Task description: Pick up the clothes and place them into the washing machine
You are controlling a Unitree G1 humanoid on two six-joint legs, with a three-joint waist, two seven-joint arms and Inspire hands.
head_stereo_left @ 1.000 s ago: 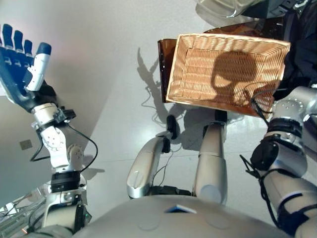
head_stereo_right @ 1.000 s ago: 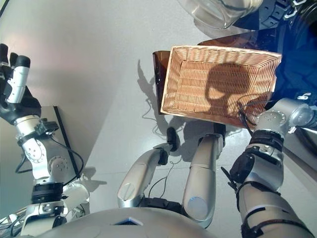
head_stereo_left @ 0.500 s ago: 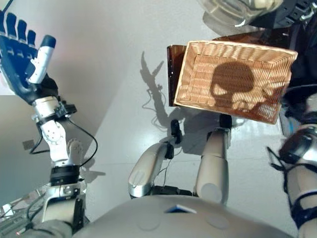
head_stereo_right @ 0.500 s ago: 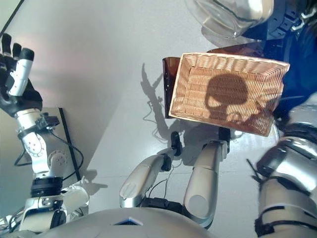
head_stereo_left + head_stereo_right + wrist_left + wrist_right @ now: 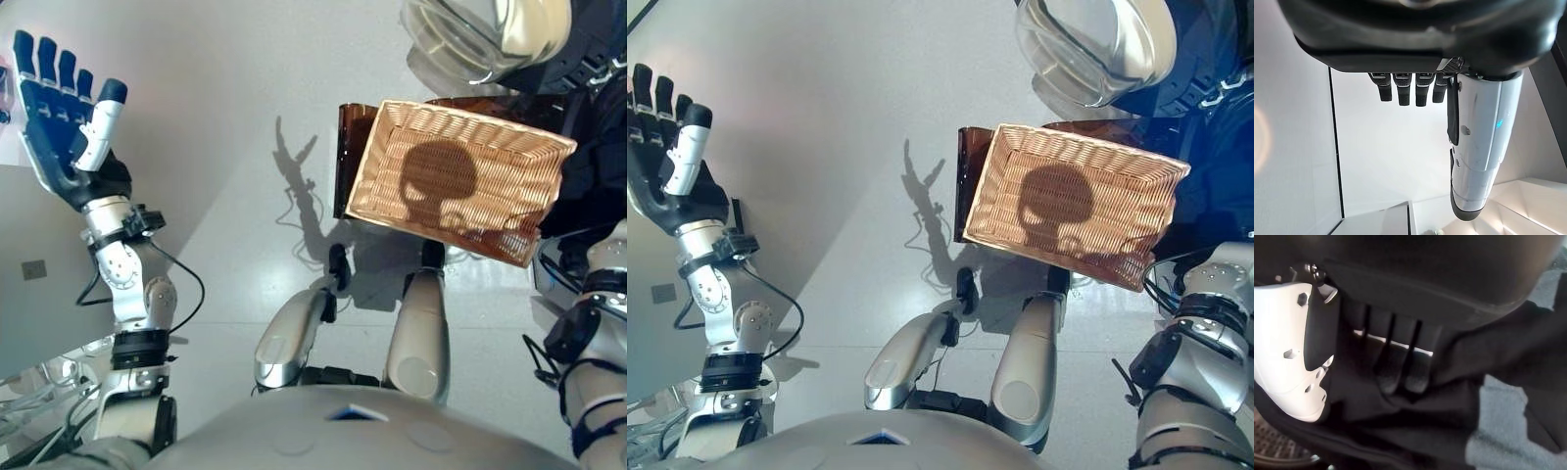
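Note:
The wicker basket (image 5: 460, 181) holds no clothes and rests on the dark brown box (image 5: 351, 147). Dark clothes (image 5: 600, 147) lie at the right edge by the washing machine, whose round glass door (image 5: 480, 39) stands open above the basket. My right arm (image 5: 598, 313) reaches out past the right edge. In the right wrist view my right hand (image 5: 1400, 367) has its fingers and white-covered thumb curled into dark cloth (image 5: 1449, 431), close to the perforated drum (image 5: 1276, 446). My left hand (image 5: 64, 122) is raised at the far left, fingers straight, holding nothing.
Pale grey floor (image 5: 225, 117) stretches left of the box. A grey panel (image 5: 39, 284) lies low at the left, below my left arm. A white wall (image 5: 1391, 161) lies past the left hand.
The camera has shifted. My right arm has moved from the basket's near right corner out toward the right edge. The left hand stays raised and open. The basket stays on the box.

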